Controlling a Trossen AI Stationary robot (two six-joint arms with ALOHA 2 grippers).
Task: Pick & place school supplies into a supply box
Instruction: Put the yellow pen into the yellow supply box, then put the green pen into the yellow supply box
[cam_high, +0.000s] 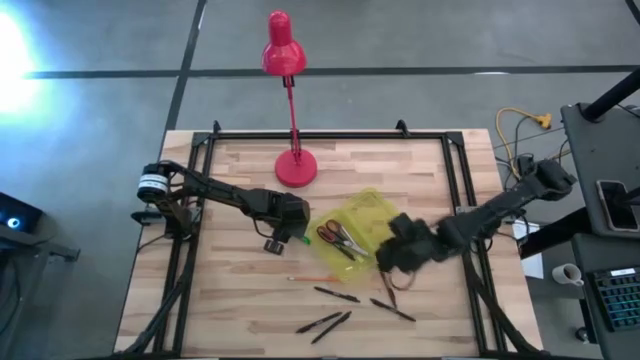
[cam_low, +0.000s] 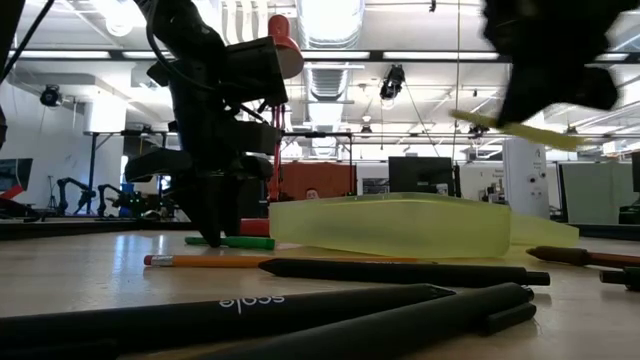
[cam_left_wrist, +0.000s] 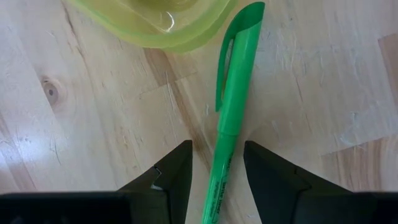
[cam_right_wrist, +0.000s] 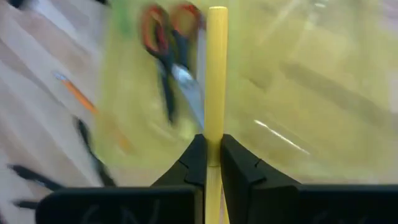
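We see the right pincer (cam_right_wrist: 211, 155) holding a yellow pencil (cam_right_wrist: 216, 74) above the supply box (cam_high: 365, 225), next lowering it in; the left pincer (cam_left_wrist: 217, 165) is narrowly open astride the green marker (cam_left_wrist: 233, 106).

Supply box (cam_high: 362, 226): translucent yellow-green, lid open, mid-table. Red-handled scissors (cam_high: 341, 238) lying inside. Green marker (cam_left_wrist: 231, 106) flat on wood, capped end just beside box corner. Yellow pencil (cam_right_wrist: 216, 81) raised above box, seemingly level. Orange pencil (cam_high: 312, 278) and black pens (cam_high: 336, 294) scattered on table nearer front edge
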